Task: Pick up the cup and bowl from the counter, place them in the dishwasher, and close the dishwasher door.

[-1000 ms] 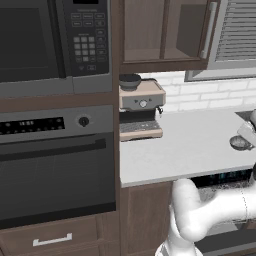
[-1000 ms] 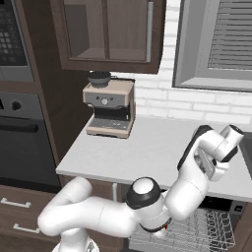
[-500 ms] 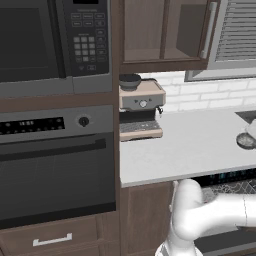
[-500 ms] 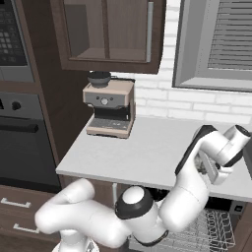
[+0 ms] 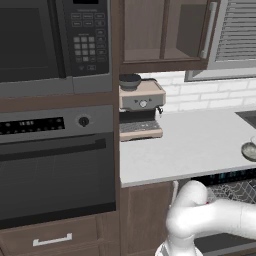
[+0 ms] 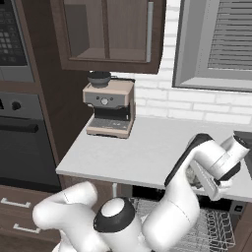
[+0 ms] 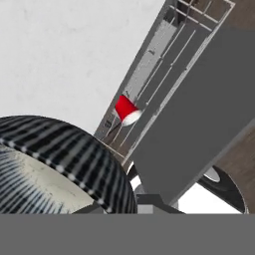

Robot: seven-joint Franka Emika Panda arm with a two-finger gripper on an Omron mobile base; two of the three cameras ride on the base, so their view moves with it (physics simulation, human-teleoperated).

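- Since the earlier frames the arm had swung further to the right edge of both base views; in the left base view the hand had left the frame, the bowl [image 5: 249, 150] at mid-right edge held above the counter [image 5: 190, 145]
- In the hand view the bowl [image 7: 55, 164] filled the lower left, striped dark wall, pale inside, pressed close against the camera; gripper clenched, apparently on the bowl's rim, though the fingertips themselves were hidden
- Red cup [image 7: 126, 110] already lay in the dishwasher [image 7: 149, 94] rack, centre of the hand view; the dishwasher door [image 7: 199, 119] hung open, right of centre
- Step judged: carrying the bowl towards the rack, cup done
- Next move would call for lowering over the wire rack [image 6: 206, 231], clear of the cup, then letting go
- Right base view: hand [image 6: 221, 183] at right of centre, bowl mostly masked by the forearm; contact point hard to confirm
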